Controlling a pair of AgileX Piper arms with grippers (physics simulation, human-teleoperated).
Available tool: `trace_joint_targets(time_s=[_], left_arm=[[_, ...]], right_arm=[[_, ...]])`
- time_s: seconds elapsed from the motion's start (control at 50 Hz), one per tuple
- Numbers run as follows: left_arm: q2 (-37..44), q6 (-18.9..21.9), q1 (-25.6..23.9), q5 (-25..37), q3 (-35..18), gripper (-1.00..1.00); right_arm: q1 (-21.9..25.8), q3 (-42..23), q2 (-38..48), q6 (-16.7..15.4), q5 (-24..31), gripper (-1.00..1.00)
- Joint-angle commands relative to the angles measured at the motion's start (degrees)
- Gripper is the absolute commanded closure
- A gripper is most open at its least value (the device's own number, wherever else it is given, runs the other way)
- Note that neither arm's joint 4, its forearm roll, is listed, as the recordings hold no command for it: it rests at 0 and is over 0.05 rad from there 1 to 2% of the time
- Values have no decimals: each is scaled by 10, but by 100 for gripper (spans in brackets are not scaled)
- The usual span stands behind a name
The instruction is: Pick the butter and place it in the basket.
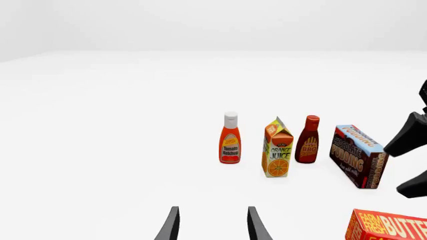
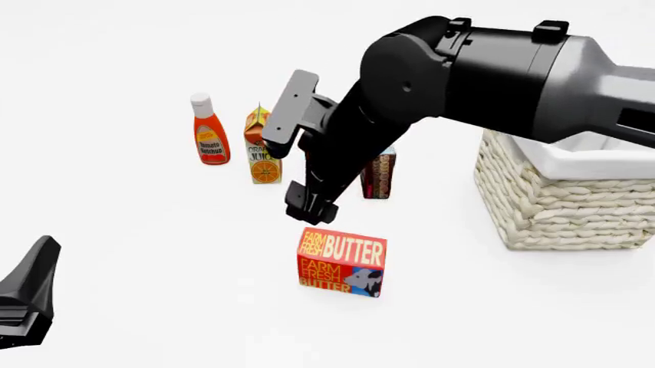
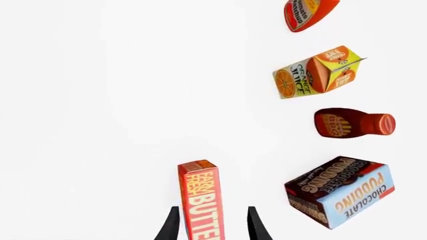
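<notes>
The butter (image 2: 342,263), a red-orange box with yellow and white lettering, stands on the white table in front of me. My right gripper (image 2: 311,205) hangs just above its upper left edge, pointing down. In the right wrist view the box (image 3: 200,197) lies between the two open fingertips of the right gripper (image 3: 212,226), and I cannot tell whether they touch it. The cream woven basket (image 2: 557,195) stands to the right, partly behind the right arm. My left gripper (image 1: 212,226) is open and holds nothing, low at the front left (image 2: 26,299). The butter's corner (image 1: 390,226) shows in the left wrist view.
Behind the butter stand a ketchup bottle (image 2: 210,130), an orange juice carton (image 2: 263,146) and a chocolate pudding box (image 2: 379,175). A BBQ sauce bottle (image 1: 309,139) shows between the carton and the pudding. The right arm (image 2: 492,73) spans the middle.
</notes>
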Motion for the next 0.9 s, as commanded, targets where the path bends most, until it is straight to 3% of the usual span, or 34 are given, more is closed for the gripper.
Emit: trace_joint_targets(time_s=[0.02, 0.9], left_arm=[[0, 0, 0, 0, 0, -100], [0, 0, 0, 0, 0, -100]], right_arm=[[2, -1, 10, -4, -1, -100], [14, 27, 22, 14, -20, -100]])
